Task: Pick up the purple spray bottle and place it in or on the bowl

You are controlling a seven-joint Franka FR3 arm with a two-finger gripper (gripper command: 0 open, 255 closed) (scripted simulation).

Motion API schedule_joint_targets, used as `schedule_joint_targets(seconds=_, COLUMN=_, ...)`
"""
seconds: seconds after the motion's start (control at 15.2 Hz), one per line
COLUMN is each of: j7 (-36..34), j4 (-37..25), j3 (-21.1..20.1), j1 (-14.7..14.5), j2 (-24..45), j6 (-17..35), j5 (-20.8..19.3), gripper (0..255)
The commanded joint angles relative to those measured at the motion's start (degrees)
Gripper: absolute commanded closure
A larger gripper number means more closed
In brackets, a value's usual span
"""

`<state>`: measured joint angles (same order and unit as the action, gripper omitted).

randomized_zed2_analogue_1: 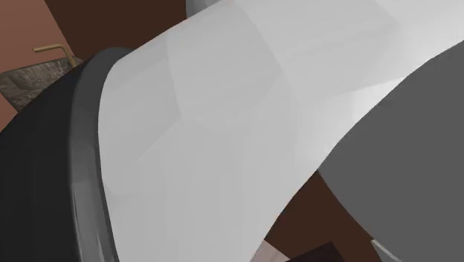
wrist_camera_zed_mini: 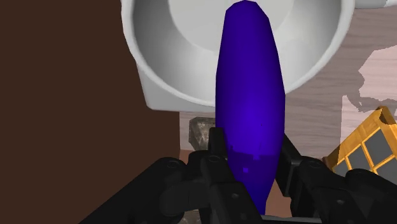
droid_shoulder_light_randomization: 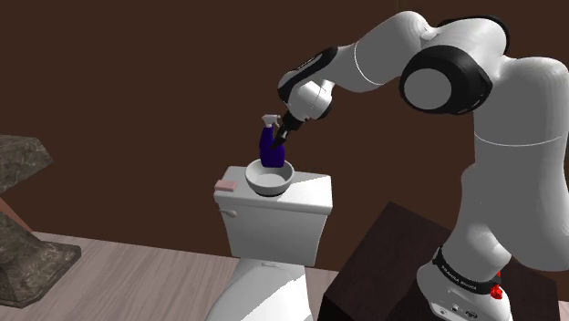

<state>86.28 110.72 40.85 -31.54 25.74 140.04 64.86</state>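
Purple spray bottle (wrist_camera_zed_mini: 249, 102) in pincer (wrist_camera_zed_mini: 251, 145) dips into white bowl (droid_shoulder_light_randomization: 271, 185).

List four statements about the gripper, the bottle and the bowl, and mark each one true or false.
1. The gripper is shut on the purple spray bottle. True.
2. The white bowl stands on the floor. False: it stands on the toilet tank lid.
3. The bottle is held roughly upright over the bowl's opening. True.
4. The small pink thing lies inside the bowl. False: it lies on the tank lid beside the bowl, apart from it, toward the shoulder view's left.
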Motion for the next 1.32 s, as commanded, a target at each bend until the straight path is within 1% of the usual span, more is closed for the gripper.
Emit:
schedule_joint_targets(seconds=0.0, j7=1.2, j4=0.1, j3=-0.7, j1=0.5, j2=0.9, j6=0.5, j5=1.4, gripper=255)
schedule_joint_targets(seconds=0.2, j7=3.3, j4=0.0, j3=-1.9, j1=1.4, j2=2.5, j6=1.1, j5=3.9, gripper=255)
schedule_joint_targets(seconds=0.73, j7=3.3, j4=0.0, j3=-1.9, j1=1.4, j2=2.5, j6=1.1, j5=3.9, gripper=255)
schedule_joint_targets(seconds=0.79, j7=3.3, j4=0.0, j3=-1.9, j1=1.4, j2=2.5, j6=1.1, j5=3.9, gripper=0)
schedule_joint_targets(seconds=1.12, j7=3.3, j4=0.0, j3=-1.9, j1=1.4, j2=2.5, j6=1.1, j5=3.9, gripper=0)
schedule_joint_targets(seconds=1.25, j7=1.9, j4=2.4, j3=0.2, j1=0.1, j2=-1.4, j6=0.7, j5=0.5, gripper=0)
